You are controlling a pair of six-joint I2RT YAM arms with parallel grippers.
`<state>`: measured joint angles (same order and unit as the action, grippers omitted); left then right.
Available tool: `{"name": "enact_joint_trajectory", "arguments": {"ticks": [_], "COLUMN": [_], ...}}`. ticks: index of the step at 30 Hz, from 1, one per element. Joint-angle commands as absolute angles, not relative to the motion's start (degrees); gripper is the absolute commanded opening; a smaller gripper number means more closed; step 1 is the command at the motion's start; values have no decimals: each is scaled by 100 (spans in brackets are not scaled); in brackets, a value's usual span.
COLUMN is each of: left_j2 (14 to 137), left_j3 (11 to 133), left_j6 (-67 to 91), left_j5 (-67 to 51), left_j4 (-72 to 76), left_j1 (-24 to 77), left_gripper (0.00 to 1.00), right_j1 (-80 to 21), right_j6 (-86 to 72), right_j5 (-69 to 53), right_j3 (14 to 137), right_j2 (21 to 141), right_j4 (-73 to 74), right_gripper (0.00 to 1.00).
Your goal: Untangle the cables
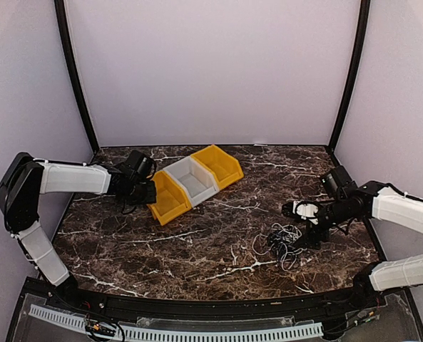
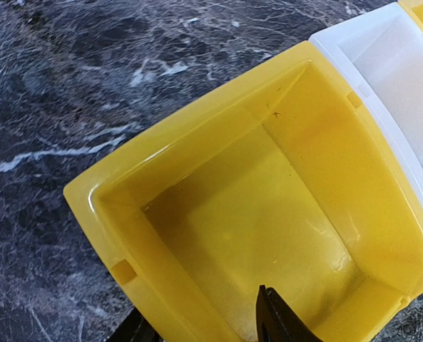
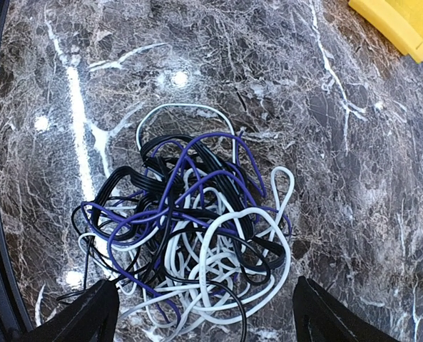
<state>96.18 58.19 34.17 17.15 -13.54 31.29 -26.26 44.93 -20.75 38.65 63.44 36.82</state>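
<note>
Cables [image 3: 190, 235], white, black and purple, lay in one knotted heap near the worktop's [image 1: 197, 249] right edge, toward the front. Right claw [image 3: 205, 320] hung over the heap, fingers spread wide. Left claw [image 2: 200, 331] straddled a wall of the leftmost yellow bin [image 2: 268, 214], toward the back-left corner. Could not tell whether it pinched the wall.

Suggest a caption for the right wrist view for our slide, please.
Open right gripper poised over a tangle of white, black and purple cables on the marble table.

White, black and purple cables [image 3: 190, 235], knotted in one loose heap, lying on dark marble table [image 3: 197, 64]
</note>
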Motion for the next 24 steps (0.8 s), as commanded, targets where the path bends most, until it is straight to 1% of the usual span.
{"name": "enact_joint_trajectory", "arguments": {"ticks": [1, 4, 10, 12, 15, 17, 19, 22, 24], "left_j2": [9900, 10057, 10353, 10393, 10367, 10215, 9892, 9075, 8522], "left_j3": [6044, 6136, 6345, 6471, 6737, 6819, 6738, 6265, 5886], "left_j6": [2682, 2341, 1688, 1535, 1413, 1426, 1435, 1441, 1437], "left_j5": [1324, 1210, 817, 732, 853, 1081, 1249, 1316, 1137], "left_j4": [-757, -487, 194, 325, 228, 67, 39, 37, 140], "left_j1": [3146, 3151, 3149, 3150, 3155, 3155, 3167, 3258, 3390], "left_gripper": [44, 40, 41, 45, 61, 67, 70, 72, 72], "right_j1": [-2689, -2695, -2760, -2842, -3009, -3192, -3395, -3638, -3700], "right_j6": [4547, 4568, 4614, 4623, 4600, 4588, 4536, 4448, 4418], "right_j5": [-2127, -2110, -2137, -2169, -2160, -2114, -2073, -2299, -2573], "right_j3": [3939, 3963, 4032, 4080, 4172, 4276, 4443, 4893, 5306], "right_j2": [6450, 6535, 6908, 7119, 7496, 7792, 8147, 8566, 8727], "right_j4": [3705, 3709, 3571, 3476, 3231, 3142, 3095, 3216, 3422], "right_gripper": [87, 87, 86, 84, 81, 74, 62, 37, 26]}}
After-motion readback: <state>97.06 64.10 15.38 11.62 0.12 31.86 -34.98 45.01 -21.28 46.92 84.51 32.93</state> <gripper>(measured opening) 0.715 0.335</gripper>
